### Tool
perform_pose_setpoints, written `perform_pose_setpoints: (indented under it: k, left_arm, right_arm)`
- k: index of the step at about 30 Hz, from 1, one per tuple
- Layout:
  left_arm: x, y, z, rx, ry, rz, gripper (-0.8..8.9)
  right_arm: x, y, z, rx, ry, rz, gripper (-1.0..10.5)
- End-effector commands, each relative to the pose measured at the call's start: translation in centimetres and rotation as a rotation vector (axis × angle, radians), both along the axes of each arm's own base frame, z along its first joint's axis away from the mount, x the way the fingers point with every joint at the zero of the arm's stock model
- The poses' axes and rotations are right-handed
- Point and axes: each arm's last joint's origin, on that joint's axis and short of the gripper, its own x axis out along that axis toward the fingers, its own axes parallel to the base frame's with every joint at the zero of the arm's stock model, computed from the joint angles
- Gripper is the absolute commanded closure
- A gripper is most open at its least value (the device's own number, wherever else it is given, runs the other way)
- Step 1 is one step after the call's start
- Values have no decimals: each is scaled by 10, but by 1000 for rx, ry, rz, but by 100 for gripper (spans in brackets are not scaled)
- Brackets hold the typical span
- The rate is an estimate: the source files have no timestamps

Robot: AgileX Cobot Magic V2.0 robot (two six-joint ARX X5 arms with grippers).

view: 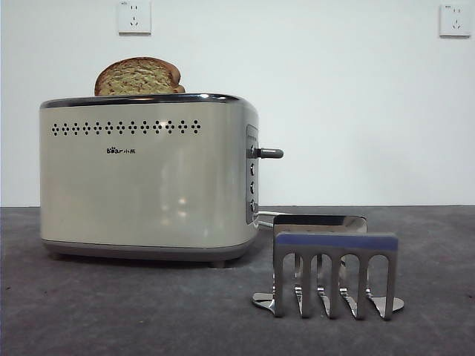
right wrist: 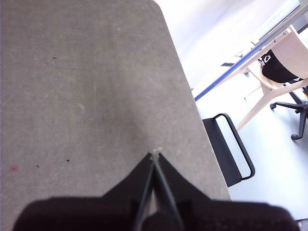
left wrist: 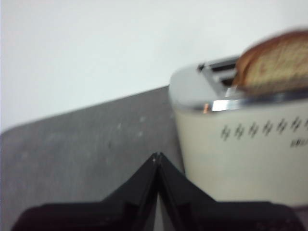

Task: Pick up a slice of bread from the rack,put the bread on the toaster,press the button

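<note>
The cream toaster (view: 148, 178) stands at the left of the front view. The slice of bread (view: 138, 76) stands in its top slot, with its domed upper half showing above the chrome rim. The silver-grey lever button (view: 269, 153) sticks out of the toaster's grey side panel, high up. The steel rack (view: 334, 271) stands in front of the toaster to the right, with no bread in it. My left gripper (left wrist: 157, 156) is shut and empty, beside the toaster (left wrist: 245, 139) and the bread (left wrist: 274, 60). My right gripper (right wrist: 155, 155) is shut and empty over bare table, away from everything.
The grey table (view: 111, 311) runs to its far edge at a white wall with two sockets (view: 134, 16). In the right wrist view the table edge (right wrist: 192, 110) drops to a floor with chairs (right wrist: 284, 62).
</note>
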Motion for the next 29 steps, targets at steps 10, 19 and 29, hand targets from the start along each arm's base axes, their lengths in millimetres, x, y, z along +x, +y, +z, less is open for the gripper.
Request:
perform_pose_setpoints:
  k: [10, 19, 29]
  left_arm:
    - [-7, 1, -57, -163, 56, 31, 817]
    - [-13, 3, -64, -149, 111, 136, 817]
    - [-14, 3, -62, -151, 81, 131, 817]
  right_arm:
    - [-1, 0, -2, -12, 23, -1, 947]
    - [-1, 0, -2, -12, 23, -1, 947]
    - [-1, 0, -2, -12, 23, -1, 947]
